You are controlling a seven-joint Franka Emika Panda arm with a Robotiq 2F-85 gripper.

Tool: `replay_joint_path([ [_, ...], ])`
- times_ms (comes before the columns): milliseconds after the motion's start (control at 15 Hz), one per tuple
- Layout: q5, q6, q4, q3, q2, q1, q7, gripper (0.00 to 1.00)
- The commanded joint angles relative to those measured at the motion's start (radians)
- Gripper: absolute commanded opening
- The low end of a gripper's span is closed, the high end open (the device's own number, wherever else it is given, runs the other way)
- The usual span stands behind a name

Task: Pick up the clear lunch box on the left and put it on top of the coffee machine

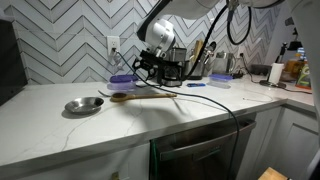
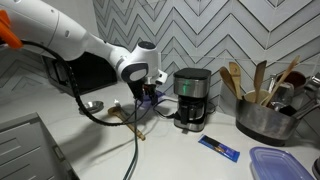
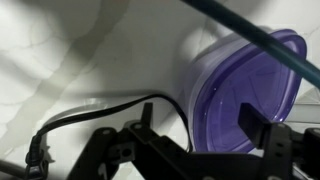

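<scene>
Wrist view is showing the gripper (image 3: 197,128) hanging with fingers spread wide, gripping nothing, while the clear lunch box (image 3: 240,85) is lying just ahead, off-centre toward one finger, by the back edge of the counter (image 1: 60,125) beside the coffee machine (image 2: 190,98); its far end is showing, long axis unclear.

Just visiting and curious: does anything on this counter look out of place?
A thick black cable trails across the white marble counter and hangs over its front edge; nothing looks spilled or broken.
</scene>
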Motion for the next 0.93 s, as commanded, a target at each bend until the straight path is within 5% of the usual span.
replay_joint_path([
  [0, 0.035, 0.015, 0.033, 0.042, 0.042, -0.033, -0.042, 0.72],
  [133, 0.033, 0.015, 0.039, 0.049, 0.052, -0.035, -0.051, 0.51],
  [600, 0.038, 0.011, 0.061, 0.066, 0.078, -0.047, -0.063, 0.34],
  [867, 0.049, 0.012, 0.069, 0.072, 0.078, -0.056, -0.067, 0.02],
])
